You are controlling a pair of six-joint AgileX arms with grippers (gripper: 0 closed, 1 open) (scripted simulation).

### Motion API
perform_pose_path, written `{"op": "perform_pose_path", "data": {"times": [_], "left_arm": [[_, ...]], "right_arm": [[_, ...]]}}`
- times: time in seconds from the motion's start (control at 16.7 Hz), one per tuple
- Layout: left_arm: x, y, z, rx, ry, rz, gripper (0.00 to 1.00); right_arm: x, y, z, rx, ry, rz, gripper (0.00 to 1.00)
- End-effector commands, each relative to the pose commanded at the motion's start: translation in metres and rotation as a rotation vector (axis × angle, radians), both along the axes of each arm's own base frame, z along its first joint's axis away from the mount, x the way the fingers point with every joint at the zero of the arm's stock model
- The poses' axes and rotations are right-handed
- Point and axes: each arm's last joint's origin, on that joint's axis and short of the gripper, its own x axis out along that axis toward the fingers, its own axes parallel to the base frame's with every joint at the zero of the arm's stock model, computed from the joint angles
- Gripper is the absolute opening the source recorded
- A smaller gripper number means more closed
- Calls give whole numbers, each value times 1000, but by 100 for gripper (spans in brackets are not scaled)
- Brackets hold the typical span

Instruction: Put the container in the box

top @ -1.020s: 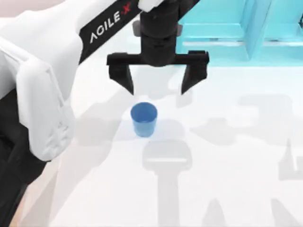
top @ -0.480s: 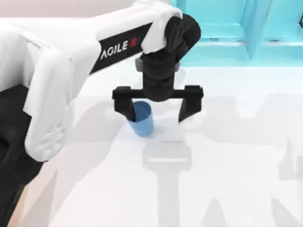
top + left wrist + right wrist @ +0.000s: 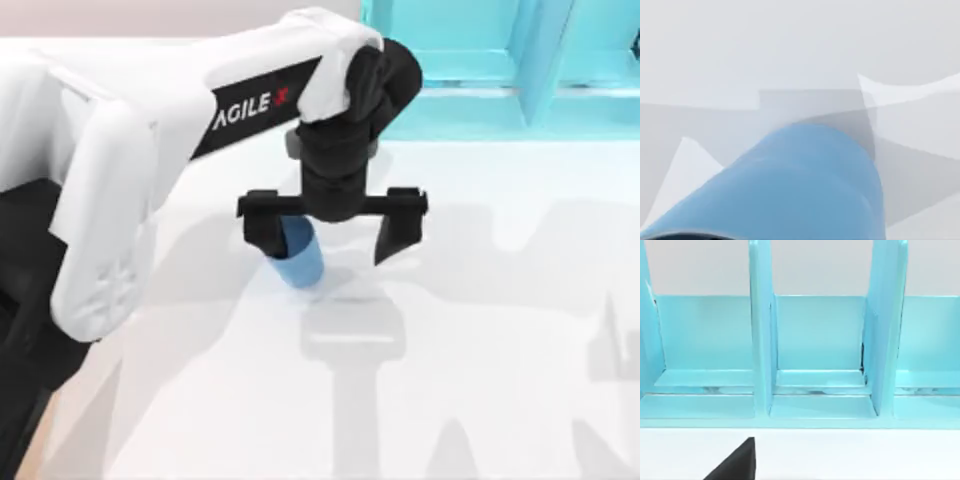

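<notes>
The container is a small blue cup on the white table, left of centre in the top view. My left gripper is open and low over the table. Its left finger covers the cup's left rim, so the cup sits off-centre between the fingers, against that finger. The cup looks slightly tilted. In the left wrist view, the container's blue wall is very close. The box is the cyan unit with open compartments. A black edge of my right gripper shows in the right wrist view, in front of the box.
The cyan box with upright dividers stands along the table's far right edge; its compartments face the right wrist camera. My left arm's white links span the table's left side. White tabletop lies near and right of the cup.
My left gripper came down and toward the cup; it now straddles the cup, with its left finger at the rim. The cup has shifted slightly and leans.
</notes>
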Motion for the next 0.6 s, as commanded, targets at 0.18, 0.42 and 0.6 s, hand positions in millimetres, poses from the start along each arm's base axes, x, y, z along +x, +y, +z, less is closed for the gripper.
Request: {"op": "perform_pose_path", "data": {"times": [0.18,0.42,0.6], "left_arm": [[0,0,0,0,0,0,62],[0,0,0,0,0,0,32],[0,0,0,0,0,0,10]], "right_arm": [[0,0,0,0,0,0,100],[0,0,0,0,0,0,100],[0,0,0,0,0,0,100]]}}
